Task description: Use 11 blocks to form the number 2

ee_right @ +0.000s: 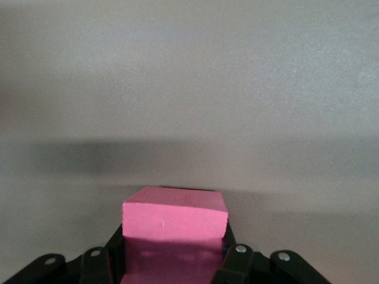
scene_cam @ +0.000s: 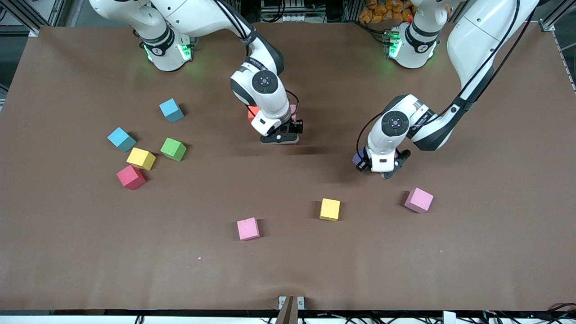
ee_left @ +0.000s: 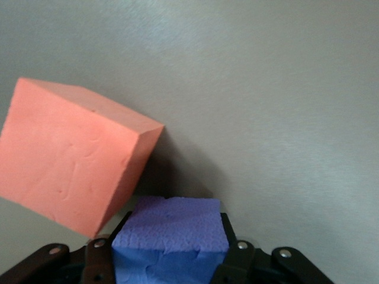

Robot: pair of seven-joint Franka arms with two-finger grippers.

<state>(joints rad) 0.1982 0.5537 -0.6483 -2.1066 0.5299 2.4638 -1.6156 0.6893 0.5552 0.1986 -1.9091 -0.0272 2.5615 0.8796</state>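
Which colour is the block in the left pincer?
Purple block; the left wrist view shows it best.

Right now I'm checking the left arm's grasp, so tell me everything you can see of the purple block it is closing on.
The purple block is a small matte foam cube with a faintly pebbled top face and crisp edges. The left gripper is closing on it, its black fingers beside two facing sides. It sits level, on the brown table. An orange-red block stands right beside it, tilted; whether they touch cannot be told.
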